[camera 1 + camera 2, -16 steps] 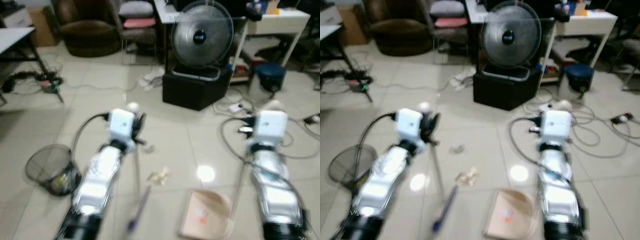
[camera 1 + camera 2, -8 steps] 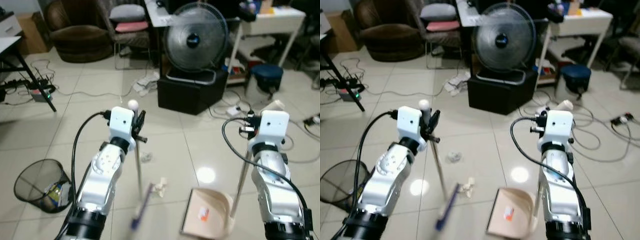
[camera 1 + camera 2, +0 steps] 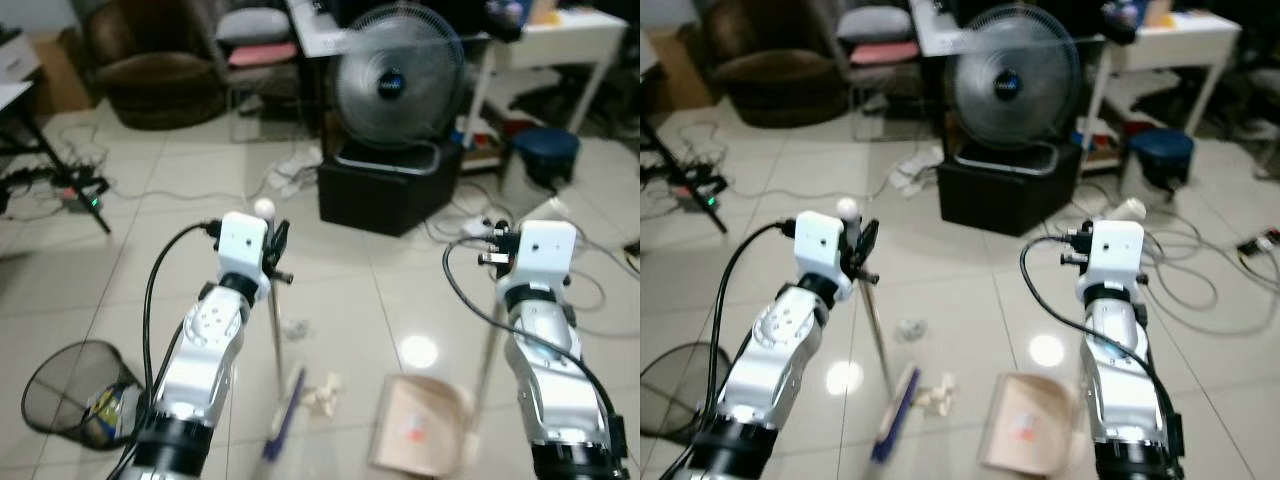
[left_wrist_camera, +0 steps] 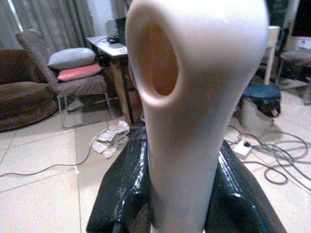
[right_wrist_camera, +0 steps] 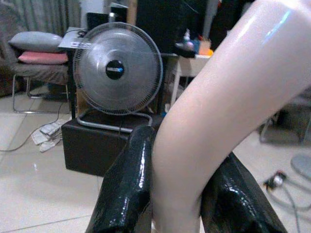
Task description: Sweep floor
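Note:
My left gripper (image 3: 274,252) is shut on the thin metal handle of a broom (image 3: 276,330); its white knobbed top (image 4: 194,97) stands between the black fingers (image 4: 121,194). The blue broom head (image 3: 283,415) rests on the tiled floor just left of a crumpled paper scrap (image 3: 322,395). A smaller bit of debris (image 3: 295,327) lies farther out. My right gripper (image 5: 180,199) is shut on the pale upright handle (image 5: 218,97) of a beige dustpan (image 3: 420,440), which sits on the floor right of the scrap.
A wire mesh bin (image 3: 72,395) with rubbish stands at the lower left. Ahead, a fan (image 3: 400,75) sits on a black box (image 3: 390,190). Cables (image 3: 1200,285) trail over the floor at right. An armchair (image 3: 165,75), a chair and a white desk (image 3: 565,28) line the back.
The whole view has shifted and sharpened, so the camera moved. Both grippers keep their hold. The broom head stays beside the paper scrap, the dustpan to its right.

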